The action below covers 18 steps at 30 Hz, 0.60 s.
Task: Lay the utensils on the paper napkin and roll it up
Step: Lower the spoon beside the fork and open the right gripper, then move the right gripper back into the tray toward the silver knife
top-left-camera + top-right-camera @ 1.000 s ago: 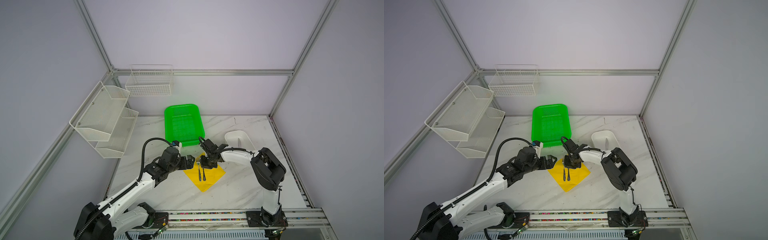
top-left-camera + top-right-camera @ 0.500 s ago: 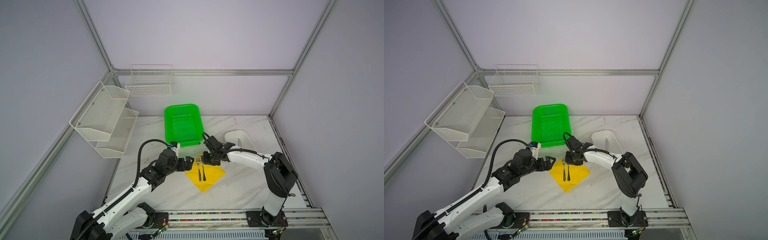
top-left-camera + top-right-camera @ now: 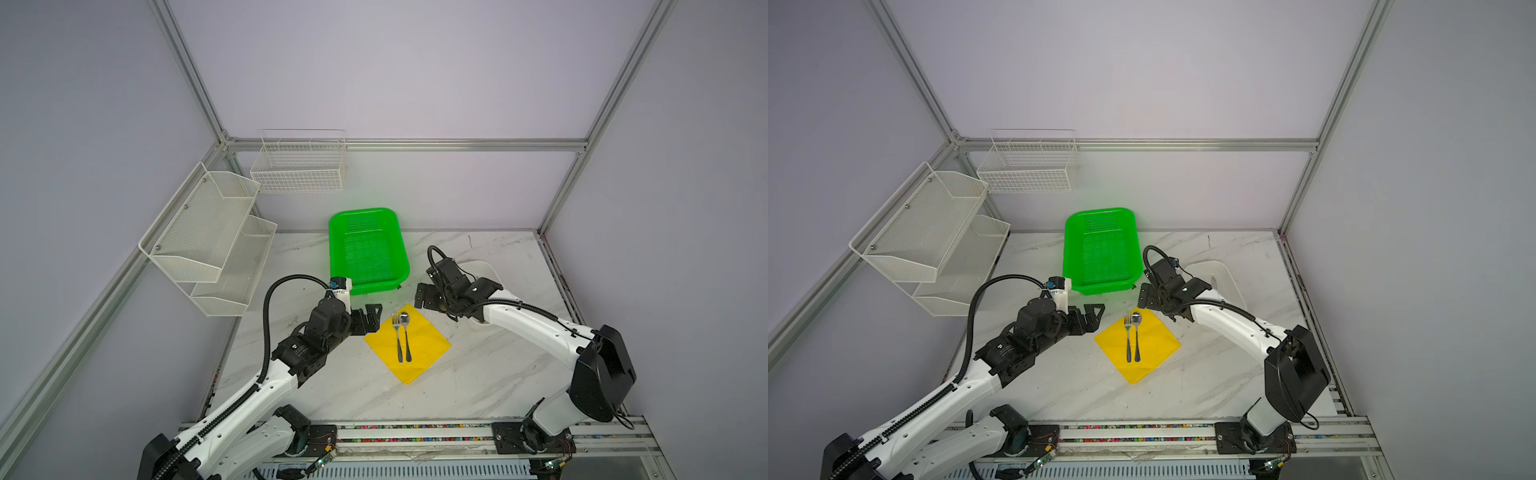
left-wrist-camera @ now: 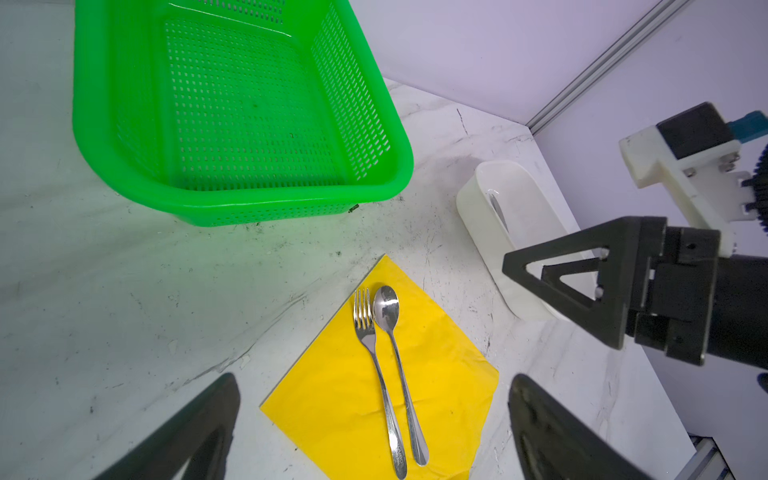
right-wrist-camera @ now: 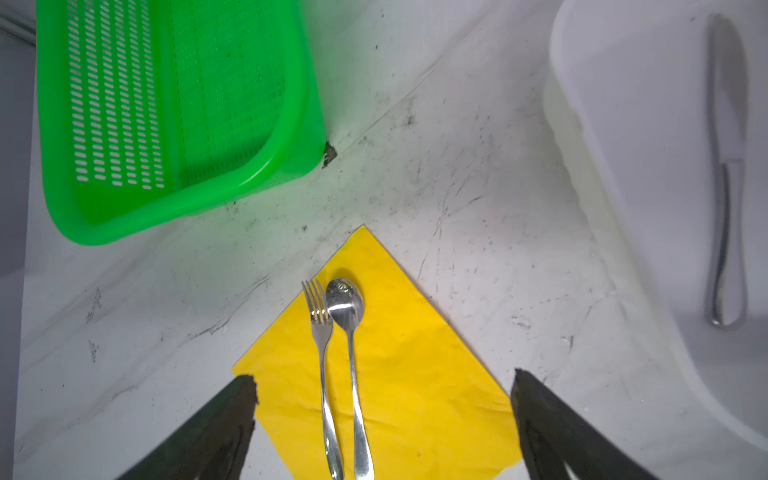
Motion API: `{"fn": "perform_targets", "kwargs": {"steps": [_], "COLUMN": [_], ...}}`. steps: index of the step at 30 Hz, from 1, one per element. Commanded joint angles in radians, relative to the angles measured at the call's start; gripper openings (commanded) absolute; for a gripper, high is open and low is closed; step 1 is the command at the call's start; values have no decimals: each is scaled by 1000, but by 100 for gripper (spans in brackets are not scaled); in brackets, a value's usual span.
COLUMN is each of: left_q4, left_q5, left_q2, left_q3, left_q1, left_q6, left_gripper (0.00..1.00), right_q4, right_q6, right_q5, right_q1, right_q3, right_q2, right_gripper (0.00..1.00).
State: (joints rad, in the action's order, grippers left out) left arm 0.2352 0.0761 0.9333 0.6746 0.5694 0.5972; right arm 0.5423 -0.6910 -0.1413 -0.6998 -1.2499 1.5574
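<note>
The yellow paper napkin [image 3: 419, 347] [image 3: 1150, 345] lies flat on the marble table like a diamond. A fork [image 3: 397, 338] [image 5: 322, 353] and a spoon [image 3: 407, 334] [image 5: 351, 357] lie side by side on it, heads toward the back. A knife [image 5: 727, 174] [image 4: 496, 208] lies in the white tray [image 3: 488, 270] [image 5: 623, 124]. My left gripper [image 3: 371, 319] [image 4: 374, 386] is open just left of the napkin, holding nothing. Behind the napkin's far right edge my right gripper [image 3: 422, 297] [image 5: 382, 378] hangs open and empty above the table.
A green perforated basket [image 3: 363, 286] [image 3: 1100, 286] stands behind the napkin, with nothing in it. White mesh shelves [image 3: 216, 232] hang on the left wall and a wire basket [image 3: 299, 166] on the back wall. The arms' base rail [image 3: 415, 430] runs along the front edge.
My right gripper has opened, let go of the spoon on the napkin next to the fork, and drawn back up and to the right. The left gripper has stayed open beside the napkin.
</note>
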Motion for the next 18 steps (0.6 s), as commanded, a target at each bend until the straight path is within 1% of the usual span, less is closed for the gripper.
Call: {"fn": "perform_targets", "kwargs": {"steps": [1, 4, 5, 6, 7, 8, 9, 10, 11, 12, 16, 18], "left_q4": [-113, -150, -154, -142, -109, -72, -64, -69, -62, -30, 174, 214], "left_q5": [-60, -90, -88, -68, -19, 28, 30, -14, -53, -64, -61, -72], "left_q2": [12, 17, 18, 18, 20, 22, 25, 29, 36, 45, 99, 116], "left_q3": [-12, -16, -17, -11, 1, 12, 13, 15, 27, 51, 206, 245], "left_q1": [-8, -9, -11, -12, -14, -17, -24, -36, -44, -43, -43, -45], "left_q6": [-53, -50, -44, -27, 22, 79, 97, 77, 49, 24, -92, -131], "left_gripper": [100, 100, 100, 99, 100, 100, 100, 100, 100, 100, 100, 100], "right_q4": [23, 3, 5, -25, -46, -32, -31, -35, -47, -47, -13, 8], "right_q6": [-3, 10, -15, -16, -29, -83, -85, -91, -96, -114, -125, -98], "right_q5": [-105, -163, -172, -166, -152, -120, -63, -9, 7, 5, 51, 59], "right_q1": [38, 43, 45, 48, 65, 100, 138, 179, 204, 217, 273, 290], "right_q3": [-26, -47, -50, -35, -16, -10, -9, -1, 7, 9, -53, -90], "right_q2": [-16, -13, -17, -27, -32, -26, -13, -2, 1, 1, 39, 66], "right_gripper": [97, 97, 98, 97, 98, 97, 98, 97, 97, 97, 96, 95]}}
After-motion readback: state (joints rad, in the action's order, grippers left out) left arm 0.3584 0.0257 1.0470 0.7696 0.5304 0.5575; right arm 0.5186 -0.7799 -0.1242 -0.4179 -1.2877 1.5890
